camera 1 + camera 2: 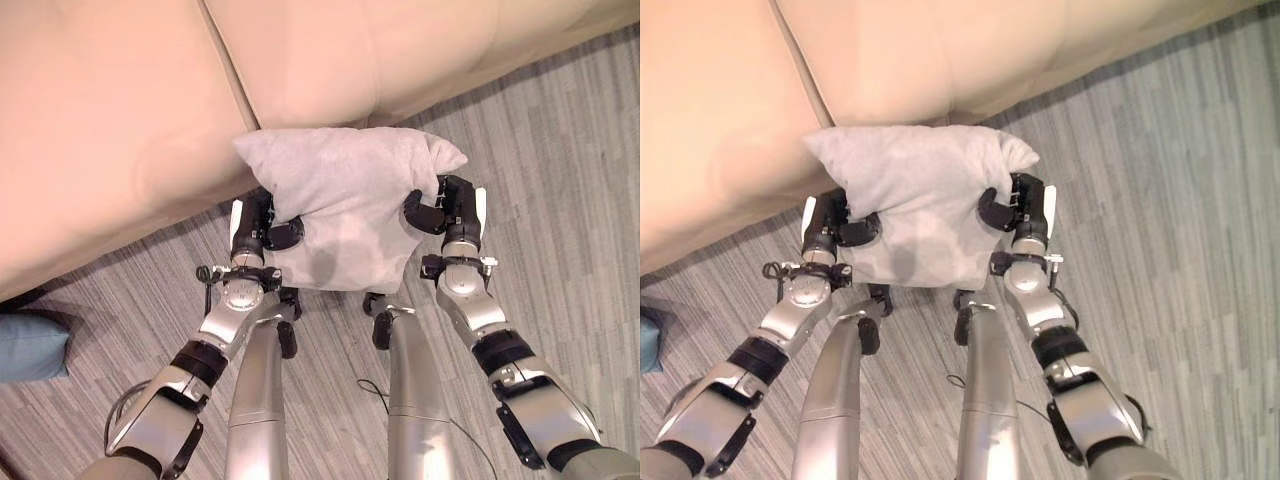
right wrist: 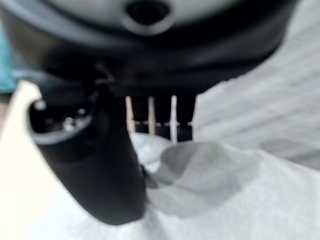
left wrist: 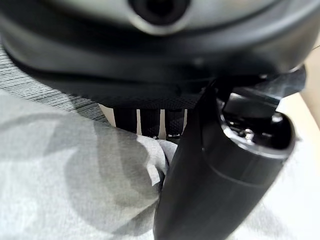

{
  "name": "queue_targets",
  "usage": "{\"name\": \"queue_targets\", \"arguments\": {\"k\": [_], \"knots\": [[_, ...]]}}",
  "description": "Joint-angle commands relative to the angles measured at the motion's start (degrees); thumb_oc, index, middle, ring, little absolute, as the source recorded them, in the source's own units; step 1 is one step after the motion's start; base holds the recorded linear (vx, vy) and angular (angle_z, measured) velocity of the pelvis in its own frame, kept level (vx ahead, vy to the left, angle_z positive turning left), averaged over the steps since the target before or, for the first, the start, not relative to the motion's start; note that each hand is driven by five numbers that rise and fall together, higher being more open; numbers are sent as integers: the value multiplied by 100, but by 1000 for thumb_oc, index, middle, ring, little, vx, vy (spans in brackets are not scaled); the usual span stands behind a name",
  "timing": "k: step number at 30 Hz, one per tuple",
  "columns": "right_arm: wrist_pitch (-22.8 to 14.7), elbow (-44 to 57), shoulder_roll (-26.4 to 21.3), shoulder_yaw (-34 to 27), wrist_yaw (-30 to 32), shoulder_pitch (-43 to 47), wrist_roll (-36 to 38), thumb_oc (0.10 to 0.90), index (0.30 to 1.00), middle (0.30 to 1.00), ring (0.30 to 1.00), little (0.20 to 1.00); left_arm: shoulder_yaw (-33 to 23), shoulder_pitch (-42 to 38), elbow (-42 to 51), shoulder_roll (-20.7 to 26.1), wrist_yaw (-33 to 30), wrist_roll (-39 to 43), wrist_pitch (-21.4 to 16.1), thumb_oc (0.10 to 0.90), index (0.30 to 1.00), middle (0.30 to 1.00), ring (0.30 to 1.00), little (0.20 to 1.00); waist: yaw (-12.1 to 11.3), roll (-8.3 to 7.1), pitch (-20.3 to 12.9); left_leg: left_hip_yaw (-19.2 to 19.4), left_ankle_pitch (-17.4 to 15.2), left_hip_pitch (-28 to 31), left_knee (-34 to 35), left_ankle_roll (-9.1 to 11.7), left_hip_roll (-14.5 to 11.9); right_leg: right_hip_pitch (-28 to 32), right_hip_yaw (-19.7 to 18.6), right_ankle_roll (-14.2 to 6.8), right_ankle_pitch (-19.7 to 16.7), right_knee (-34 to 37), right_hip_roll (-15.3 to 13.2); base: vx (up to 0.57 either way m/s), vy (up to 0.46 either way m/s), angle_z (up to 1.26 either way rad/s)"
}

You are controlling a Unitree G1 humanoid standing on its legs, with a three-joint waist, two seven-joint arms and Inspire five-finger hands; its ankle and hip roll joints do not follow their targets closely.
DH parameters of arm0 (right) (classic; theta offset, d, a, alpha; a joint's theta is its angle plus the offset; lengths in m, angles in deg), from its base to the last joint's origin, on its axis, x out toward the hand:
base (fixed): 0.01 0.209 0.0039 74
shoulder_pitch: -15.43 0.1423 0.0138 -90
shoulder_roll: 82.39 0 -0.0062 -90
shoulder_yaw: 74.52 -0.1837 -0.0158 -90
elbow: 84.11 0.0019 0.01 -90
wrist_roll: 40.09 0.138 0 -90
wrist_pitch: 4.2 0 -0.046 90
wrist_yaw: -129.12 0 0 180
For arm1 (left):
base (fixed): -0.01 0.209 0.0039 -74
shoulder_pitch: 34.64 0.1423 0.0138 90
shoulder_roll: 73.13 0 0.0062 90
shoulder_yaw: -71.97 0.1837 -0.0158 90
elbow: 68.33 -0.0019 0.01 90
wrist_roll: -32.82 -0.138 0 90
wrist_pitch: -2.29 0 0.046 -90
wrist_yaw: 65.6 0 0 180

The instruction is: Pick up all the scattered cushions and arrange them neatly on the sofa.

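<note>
I hold a pale grey cushion (image 1: pixel 345 205) between both hands, above the grey floor and just in front of the beige sofa (image 1: pixel 120 120). My left hand (image 1: pixel 258 228) grips its left edge, thumb curled over the top and fingers underneath. At the cushion's right edge my right hand (image 1: pixel 448 207) clamps the cloth the same way. The cushion's far left corner reaches over the sofa's front edge. In the left wrist view the thumb (image 3: pixel 215 175) presses on the grey cloth (image 3: pixel 75 170). The right wrist view has the thumb (image 2: pixel 100 165) pinching the cushion (image 2: pixel 215 195).
A blue cushion (image 1: pixel 28 345) lies on the striped grey floor (image 1: pixel 560 200) at the far left, beside the sofa's front. A seam (image 1: pixel 228 70) divides the sofa's two seat pads. Open floor extends to the right.
</note>
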State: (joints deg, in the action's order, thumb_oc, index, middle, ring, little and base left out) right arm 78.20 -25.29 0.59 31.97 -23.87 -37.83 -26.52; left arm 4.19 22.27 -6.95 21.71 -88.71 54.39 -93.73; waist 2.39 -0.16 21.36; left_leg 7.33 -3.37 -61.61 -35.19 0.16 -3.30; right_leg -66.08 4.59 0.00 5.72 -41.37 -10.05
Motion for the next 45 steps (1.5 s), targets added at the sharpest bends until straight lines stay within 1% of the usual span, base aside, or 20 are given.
{"name": "queue_targets", "arguments": {"k": [1, 2, 3, 4, 5, 6, 7, 12, 13, 15, 20, 22, 25, 30, 31, 33, 35, 39, 43, 45], "knots": [[-611, 787, 203, 228, -374, -242, -625, 400, 300, 300, 300, 300, -25, -1, 668, -331, 355, -317, -875, 400, 300, 300, 300, 300, -37, 270, -417, -717, -297, 837, 651, 283, 49, 1211, 204, -468, 350, 711, 136, -14, -73, 4], [-610, 790, 203, 227, -374, -244, -626, 400, 300, 300, 300, 300, -24, 1, 669, -331, 354, -317, -874, 400, 300, 300, 300, 300, -36, 271, -410, -718, -294, 851, 658, 284, 49, 1225, 206, -468, 347, 717, 137, 35, -74, 9], [-636, 1056, 208, 61, -472, -736, -637, 400, 300, 300, 300, 300, -65, 386, 840, -332, 491, -332, -903, 400, 300, 300, 300, 300, -31, 251, -534, -735, -198, 1443, 1104, 324, 43, 1809, 342, -504, 270, 1184, 136, -20, -70, 12], [-703, 1250, 251, -1, -523, -981, -612, 400, 300, 300, 300, 300, -104, 572, 988, -325, 544, -319, -932, 400, 300, 300, 300, 300, -37, 245, -564, -712, 68, 1766, 1427, 324, 45, 2135, 441, -483, 36, 1523, 150, -22, -71, 14], [-699, 1259, 252, -2, -523, -993, -614, 400, 300, 300, 300, 300, -102, 582, 996, -324, 544, -320, -929, 400, 300, 300, 300, 300, -34, 247, -539, -716, 87, 1820, 1467, 326, 45, 2189, 449, -483, 19, 1560, 154, 15, -59, 15], [-746, 1585, 310, -122, -651, -1403, -554, 400, 300, 300, 300, 300, -181, 953, 1136, -326, 676, -221, -965, 400, 300, 300, 300, 300, -34, 233, -677, -735, 181, 2420, 1839, 369, 43, 2812, 570, -511, -61, 1994, 158, 75, -40, 15], [-743, 1593, 310, -123, -652, -1412, -555, 400, 300, 300, 300, 300, -179, 962, 1141, -325, 677, -221, -964, 400, 300, 300, 300, 300, -32, 234, -653, -737, 190, 2466, 1864, 371, 41, 2857, 575, -511, -68, 2016, 161, 125, -59, 17], [-791, 2231, 63, -490, -960, -2351, -709, 400, 300, 300, 300, 300, -358, 1829, 1609, -120, 1018, -213, -1025, 400, 300, 300, 300, 300, -55, 195, -973, -696, 371, 3909, 2687, 505, -42, 4424, 794, -538, -125, 2957, 312, 157, -75, 6], [-802, 2449, -28, -596, -1045, -2625, -866, 400, 300, 300, 300, 300, -426, 2081, 1629, -92, 1101, -236, -995, 400, 300, 300, 300, 300, -63, 157, -1128, -667, 400, 4302, 2845, 573, -131, 4934, 846, -522, -96, 3253, 403, 197, -93, 11], [-758, 2558, -120, -706, -1145, -2917, -1006, 400, 300, 300, 300, 300, -510, 2466, 1676, -83, 1202, -207, -937, 400, 300, 300, 300, 300, -94, 75, -1331, -665, 404, 4740, 2921, 610, -197, 5587, 919, -496, -86, 3660, 529, 172, -76, 22], [-666, 2638, -186, -896, -1240, -3261, -1068, 400, 300, 300, 300, 300, -654, 2957, 1640, -168, 1269, -252, -807, 400, 300, 300, 300, 300, -168, -85, -1519, -696, 188, 5223, 2781, 589, -152, 6324, 971, -485, -69, 3997, 549, 142, 15, 10], [-657, 2658, -175, -915, -1274, -3315, -1071, 400, 300, 300, 300, 300, -669, 3050, 1669, -177, 1277, -261, -799, 400, 300, 300, 300, 300, -187, -105, -1542, -717, 176, 5309, 2865, 565, -110, 6415, 973, -493, -73, 4041, 550, 99, 66, 8], [-608, 2699, -96, -1120, -1232, -3474, -972, 400, 300, 300, 300, 300, -679, 3147, 1619, -223, 1278, -323, -708, 400, 300, 300, 300, 300, -213, -167, -1598, -464, 464, 5079, 3183, 559, -83, 6592, 1093, -587, -155, 4197, 472, 61, 131, 16], [-575, 2768, 58, -1109, -1301, -3477, -900, 400, 300, 300, 300, 300, -726, 3259, 1677, -201, 1308, -423, -727, 400, 300, 300, 300, 300, -282, -207, -1729, -463, 324, 5207, 3262, 415, 73, 6653, 1064, -715, -166, 4100, 360, 135, 169, -9], [-567, 2796, 130, -1099, -1357, -3490, -848, 400, 300, 300, 300, 300, -726, 3291, 1704, -156, 1321, -462, -719, 400, 300, 300, 300, 300, -297, -229, -1767, -391, 214, 5324, 3245, 337, 135, 6674, 1000, -805, -160, 4006, 238, 203, 367, -36], [-547, 2836, 241, -1036, -1429, -3402, -812, 400, 300, 300, 300, 300, -764, 3285, 1808, -97, 1322, -481, -694, 400, 300, 300, 300, 300, -359, -228, -1671, -324, 105, 5452, 3204, 138, 240, 6451, 821, -954, -336, 3284, -22, 128, 366, -18], [-562, 2854, 295, -988, -1456, -3344, -802, 400, 300, 300, 300, 300, -796, 3275, 1845, -21, 1336, -465, -709, 400, 300, 300, 300, 300, -386, -191, -1625, -283, 80, 5553, 3259, 33, 261, 6164, 653, -1018, -344, 2712, -94, 61, 201, -54], [-561, 2911, 348, -983, -1527, -3340, -850, 400, 300, 300, 300, 300, -806, 3270, 1850, 14, 1359, -523, -724, 400, 300, 300, 300, 300, -349, -115, -1586, -336, 49, 5832, 3422, -60, 317, 5789, 573, -940, -402, 2321, 9, 110, 121, -11], [-574, 2921, 337, -997, -1511, -3335, -830, 400, 300, 300, 300, 300, -762, 3228, 1853, -14, 1356, -507, -722, 400, 300, 300, 300, 300, -263, -110, -1534, -458, 23, 5947, 3491, -59, 388, 5556, 512, -857, -300, 2592, 273, 87, 30, 14], [-579, 2905, 331, -1035, -1487, -3371, -808, 400, 300, 300, 300, 300, -719, 3214, 1828, -66, 1374, -514, -703, 400, 300, 300, 300, 300, -188, -166, -1492, -590, -33, 5999, 3439, -64, 483, 5470, 336, -830, -359, 2947, 454, 122, -29, 48]]}}
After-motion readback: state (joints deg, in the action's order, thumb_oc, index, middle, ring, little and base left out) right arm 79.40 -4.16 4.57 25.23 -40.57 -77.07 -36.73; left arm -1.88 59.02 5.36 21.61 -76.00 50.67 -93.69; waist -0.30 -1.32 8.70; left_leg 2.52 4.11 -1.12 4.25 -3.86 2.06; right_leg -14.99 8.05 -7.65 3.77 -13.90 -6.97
